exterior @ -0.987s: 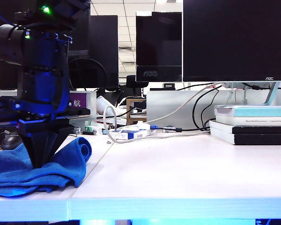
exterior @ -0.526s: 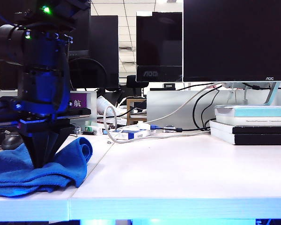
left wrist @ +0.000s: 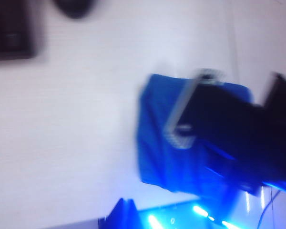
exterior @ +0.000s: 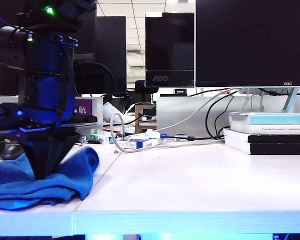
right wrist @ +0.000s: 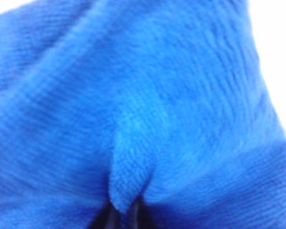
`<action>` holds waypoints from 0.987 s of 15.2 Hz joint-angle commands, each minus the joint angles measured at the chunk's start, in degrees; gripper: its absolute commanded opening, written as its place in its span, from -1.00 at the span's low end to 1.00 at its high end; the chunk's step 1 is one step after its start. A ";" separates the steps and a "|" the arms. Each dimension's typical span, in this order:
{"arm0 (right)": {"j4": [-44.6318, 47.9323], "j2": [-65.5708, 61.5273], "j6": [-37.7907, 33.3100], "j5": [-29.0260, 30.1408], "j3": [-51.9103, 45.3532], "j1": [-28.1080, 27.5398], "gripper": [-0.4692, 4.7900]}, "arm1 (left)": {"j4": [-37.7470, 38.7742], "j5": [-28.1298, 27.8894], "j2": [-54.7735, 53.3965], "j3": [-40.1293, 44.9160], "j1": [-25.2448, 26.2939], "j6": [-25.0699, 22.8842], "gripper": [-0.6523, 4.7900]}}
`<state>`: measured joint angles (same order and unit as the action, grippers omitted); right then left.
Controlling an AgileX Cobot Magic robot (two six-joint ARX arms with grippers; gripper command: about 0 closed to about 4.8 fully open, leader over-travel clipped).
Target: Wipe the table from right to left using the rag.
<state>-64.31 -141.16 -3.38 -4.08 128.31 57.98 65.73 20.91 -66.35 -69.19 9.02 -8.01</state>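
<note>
Two dark monitors (exterior: 250, 42) stood at the back of the white tabletop (exterior: 200, 185), with a third screen (exterior: 169, 49) behind them (its badge read AOC). Stacked books (exterior: 267, 132) lay at the right beneath the nearest monitor. White and black cables (exterior: 155, 137) trailed across the rear. A ceiling of pale panels (exterior: 135, 30) showed between the screens, and bluish light glowed under the front edge.

A thick, fuzzy blue microfibre rag (exterior: 37, 182) lies in soft folds on a smooth, matt white table (exterior: 200, 175). The right gripper (exterior: 40, 172) pressing into it looks like dark, hard plastic. Glossy black monitors (exterior: 250, 42) stand behind.
</note>
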 commanded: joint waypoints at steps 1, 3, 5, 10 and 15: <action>-2.51 -1.99 -0.04 2.89 -1.20 -0.07 -0.62 | -3.63 2.34 0.04 2.86 2.80 -0.63 -0.78; -0.33 -2.03 -0.13 4.70 -1.22 0.50 -0.68 | -4.57 2.21 -0.04 3.21 4.68 -0.55 -0.78; 1.97 -2.03 -0.13 5.75 -1.22 1.40 -0.80 | -4.98 2.54 -0.81 3.23 6.05 0.17 -0.78; 6.19 -2.10 -0.17 9.49 -1.20 2.27 -0.80 | -6.54 2.38 -3.19 5.22 6.38 1.16 -0.78; 6.12 -1.68 -0.13 10.54 -1.16 2.54 -0.44 | -6.67 2.51 -8.09 6.16 6.40 0.96 -0.78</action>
<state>-56.42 -141.64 -3.44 5.34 127.98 60.01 59.20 23.14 -74.02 -63.13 15.44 -6.81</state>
